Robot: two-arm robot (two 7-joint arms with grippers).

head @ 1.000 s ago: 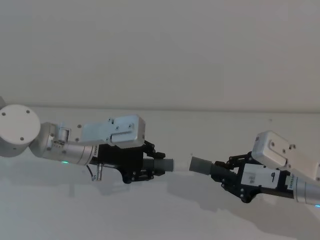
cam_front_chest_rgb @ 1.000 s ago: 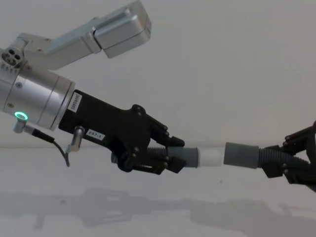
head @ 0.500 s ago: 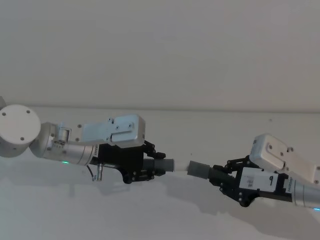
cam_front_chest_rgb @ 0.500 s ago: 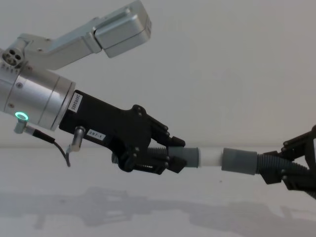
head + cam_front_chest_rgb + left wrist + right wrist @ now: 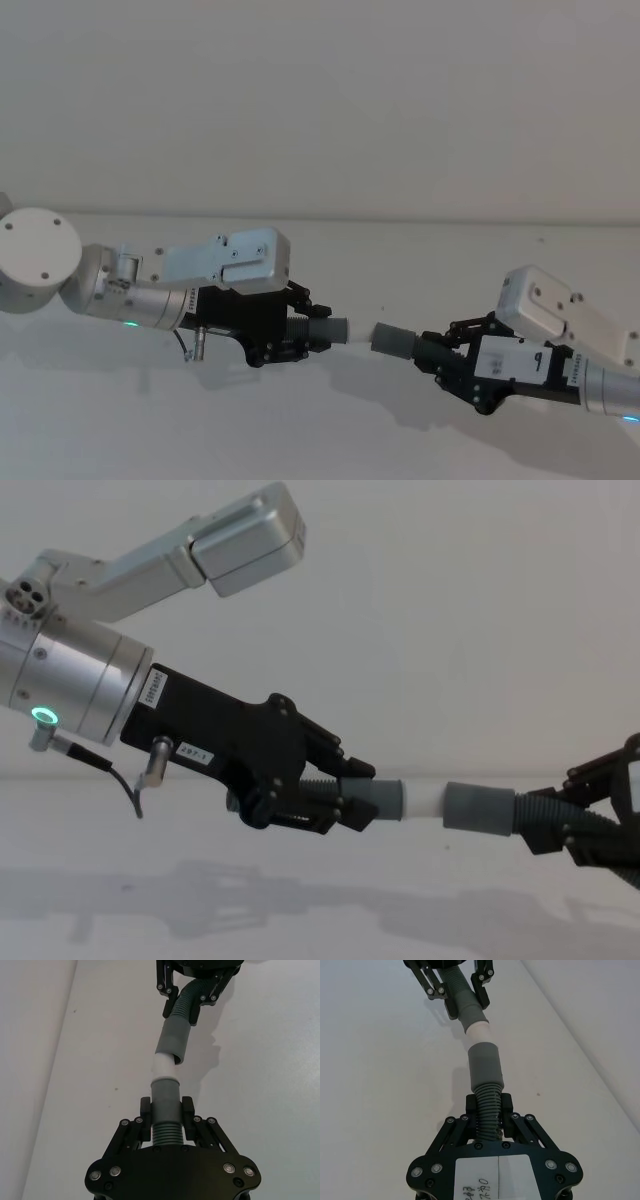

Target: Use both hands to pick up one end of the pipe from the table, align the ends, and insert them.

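1. The left gripper (image 5: 330, 795) clamps the smooth end of the white-tipped hose piece (image 5: 385, 800); the right gripper (image 5: 440, 358) clamps the other hose piece (image 5: 480, 807), both held above the white table (image 5: 330, 430).
2. The left wrist view shows the white tip (image 5: 165, 1065) just entering the grey cuff (image 5: 172, 1042).

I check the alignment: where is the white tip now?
In the chest view the white tip sits mid-frame, on the left gripper's hose piece, at the mouth of the right piece's grey cuff.
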